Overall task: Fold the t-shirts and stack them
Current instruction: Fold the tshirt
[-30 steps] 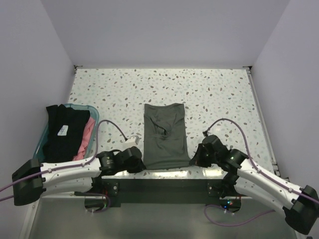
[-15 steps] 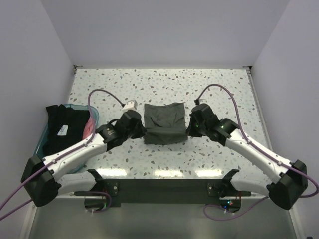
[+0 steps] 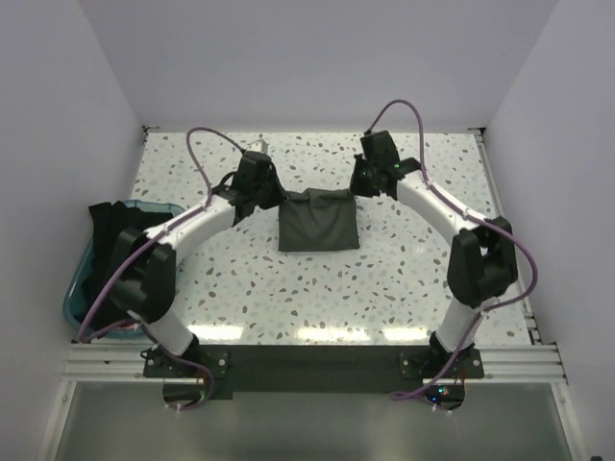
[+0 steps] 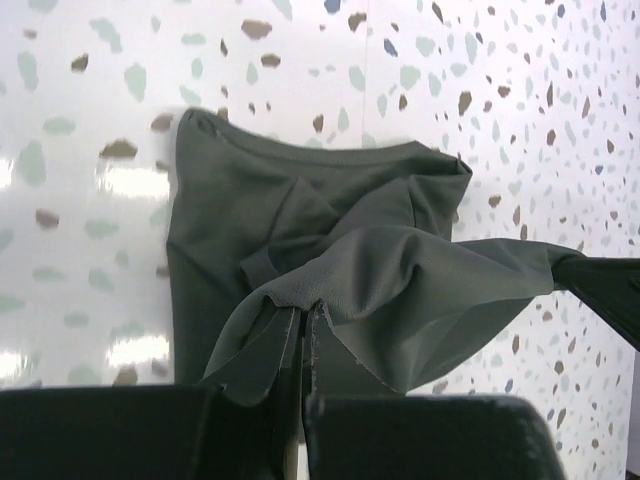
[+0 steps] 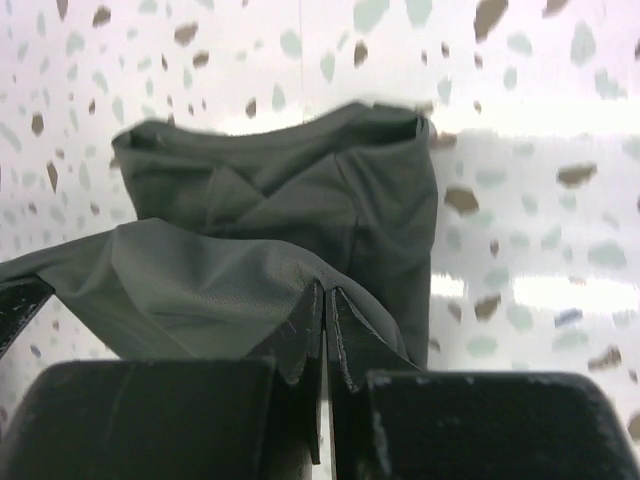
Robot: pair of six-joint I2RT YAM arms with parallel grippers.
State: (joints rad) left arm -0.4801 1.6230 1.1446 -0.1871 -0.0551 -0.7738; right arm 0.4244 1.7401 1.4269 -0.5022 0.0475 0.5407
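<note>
The dark olive-green t-shirt point(image 3: 319, 222) lies mid-table, folded in half, its near hem lifted over to the far edge. My left gripper point(image 3: 277, 199) is shut on the hem's left corner point(image 4: 300, 305). My right gripper point(image 3: 357, 188) is shut on the right corner point(image 5: 325, 290). Both hold the cloth stretched between them just above the lower layer point(image 4: 230, 190), which also shows in the right wrist view point(image 5: 390, 190). The black t-shirt point(image 3: 110, 235) sits in the teal tub point(image 3: 77, 303) at the left. The pink t-shirt is hidden.
Both arms reach far across the speckled table point(image 3: 432, 279), elbows out to each side. Purple cables point(image 3: 207, 139) loop above the wrists. White walls close the table at the back and sides. A metal rail point(image 3: 307, 360) runs along the near edge.
Both grippers have carried the shirt's near hem over to its far edge, folding the olive shirt in half. The arms are now stretched out.
</note>
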